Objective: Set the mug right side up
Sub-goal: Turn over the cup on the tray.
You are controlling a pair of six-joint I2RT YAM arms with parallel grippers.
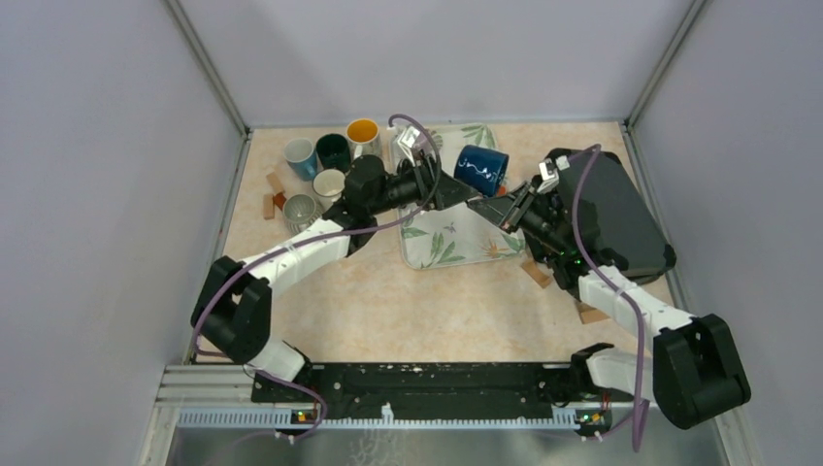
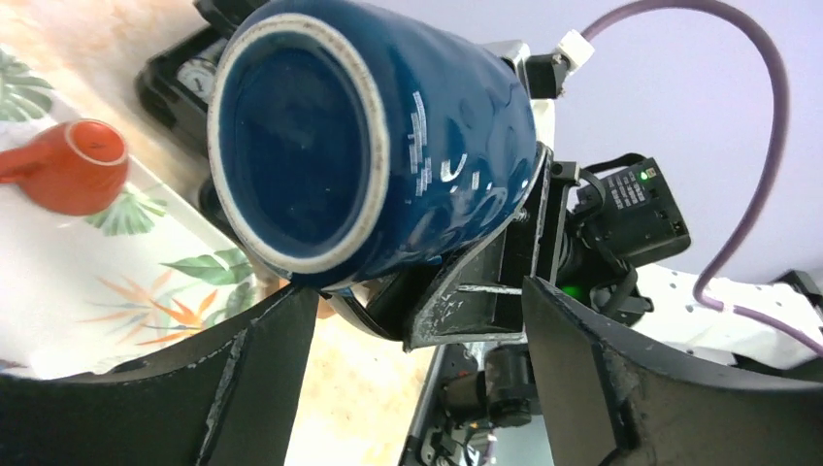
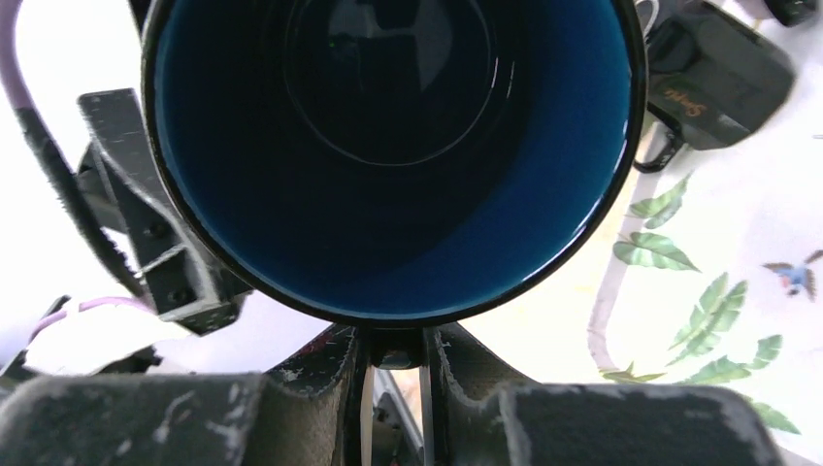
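Here, right claw (image 3: 393,364) grips sideways blue mug (image 3: 388,146)

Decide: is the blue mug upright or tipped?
Tipped sideways: the blue mug shows its base to the open left gripper and its mouth to the right gripper pinching it.

Seeing beige surface (image 1: 388,311) carrying leaf-print tray (image 1: 442,248) at centre back, mug cluster (image 1: 333,152) back left, wooden blocks (image 1: 269,205) lying beside it, black tray (image 1: 626,218) sitting right.

The dark blue glazed mug (image 3: 388,194) loses its upper rim to the right wrist view's top edge. A small orange-red cup (image 2: 78,167), blurred, is clipped at the left wrist view's left edge.
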